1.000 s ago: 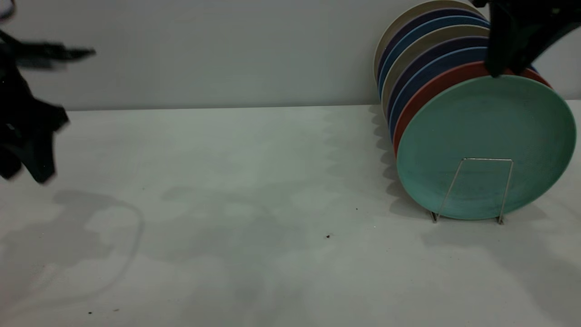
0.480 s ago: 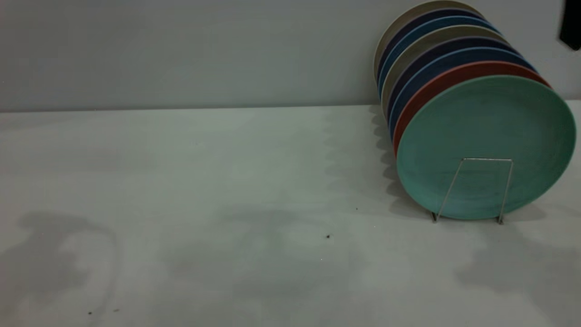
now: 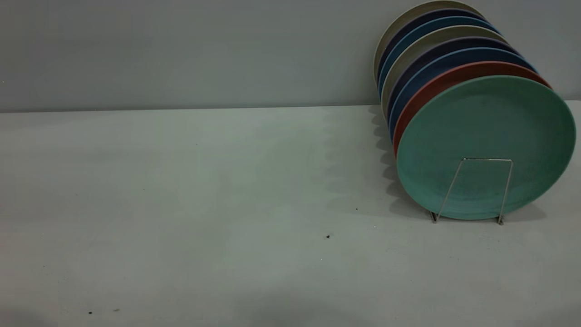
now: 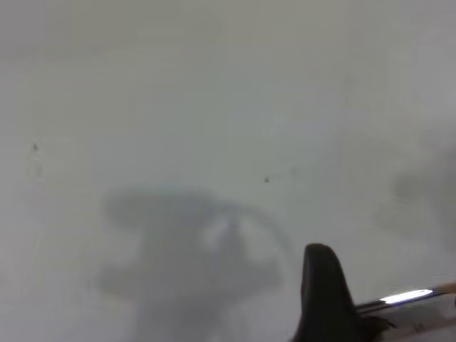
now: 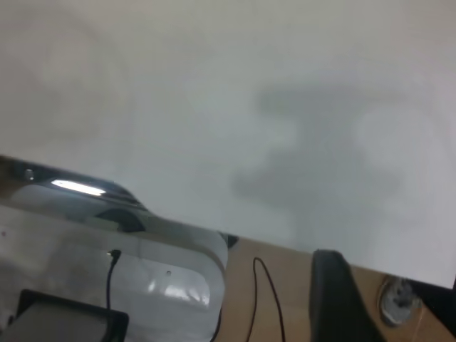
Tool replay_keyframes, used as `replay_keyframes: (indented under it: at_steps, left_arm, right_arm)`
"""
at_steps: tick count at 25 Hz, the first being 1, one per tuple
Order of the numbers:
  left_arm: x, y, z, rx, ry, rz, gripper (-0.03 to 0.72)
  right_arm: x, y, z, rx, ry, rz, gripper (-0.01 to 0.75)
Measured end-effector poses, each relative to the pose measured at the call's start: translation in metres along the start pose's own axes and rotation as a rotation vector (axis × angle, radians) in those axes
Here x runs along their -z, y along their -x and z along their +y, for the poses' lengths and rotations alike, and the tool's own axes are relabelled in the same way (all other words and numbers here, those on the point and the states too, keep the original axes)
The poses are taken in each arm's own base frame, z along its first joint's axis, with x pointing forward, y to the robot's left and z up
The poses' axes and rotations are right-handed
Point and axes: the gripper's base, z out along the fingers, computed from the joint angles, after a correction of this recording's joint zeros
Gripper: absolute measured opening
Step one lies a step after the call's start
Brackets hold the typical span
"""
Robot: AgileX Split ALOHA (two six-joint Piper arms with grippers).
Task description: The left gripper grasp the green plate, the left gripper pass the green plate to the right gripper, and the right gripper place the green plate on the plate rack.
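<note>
Standing frontmost in the plate rack (image 3: 474, 190), the green plate (image 3: 485, 145); jaws' state unclear.

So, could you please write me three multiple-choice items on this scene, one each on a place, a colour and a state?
1. Where does the green plate stand?
A. flat on the table
B. at the front of the row in the rack
C. at the back of the row

2. What colour is the plate right behind it?
A. red
B. yellow
C. white

3. How does the green plate stand with regard to the grippers?
A. held by the left one
B. held by both
C. held by neither

Answers: 1 B, the green plate is the frontmost one, behind the rack's front wire loop. 2 A, a red rim shows just behind the green one. 3 C, no gripper appears in the exterior view, and both wrist views show bare table, away from the plates.
</note>
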Motion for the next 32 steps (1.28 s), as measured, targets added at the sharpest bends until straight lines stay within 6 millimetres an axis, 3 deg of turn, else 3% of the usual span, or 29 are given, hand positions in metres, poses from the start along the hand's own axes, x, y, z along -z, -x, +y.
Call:
replay_keyframes:
  at_steps: [5, 8, 17, 24, 32]
  left_arm:
    - [0.028, -0.046, -0.008, -0.012, 0.005, -0.104, 0.464]
    - [0.038, -0.07, -0.012, -0.018, 0.007, -0.16, 0.464]
    - [0.047, -0.13, -0.019, -0.048, 0.004, -0.216, 0.464]
    - [0.044, -0.155, -0.019, -0.054, 0.029, -0.274, 0.464]
    - [0.045, -0.157, -0.015, -0.036, 0.073, -0.278, 0.464]
  right_arm:
    - [0.013, -0.051, 0.002, 0.047, -0.01, -0.165, 0.406]
    - [0.011, -0.076, 0.003, 0.078, -0.017, -0.236, 0.406]
    - [-0.014, -0.134, 0.003, 0.096, -0.025, -0.314, 0.406]
    - [-0.002, -0.159, 0.005, 0.105, -0.037, -0.482, 0.377]
    - [0.001, -0.165, 0.005, 0.107, -0.039, -0.524, 0.375]
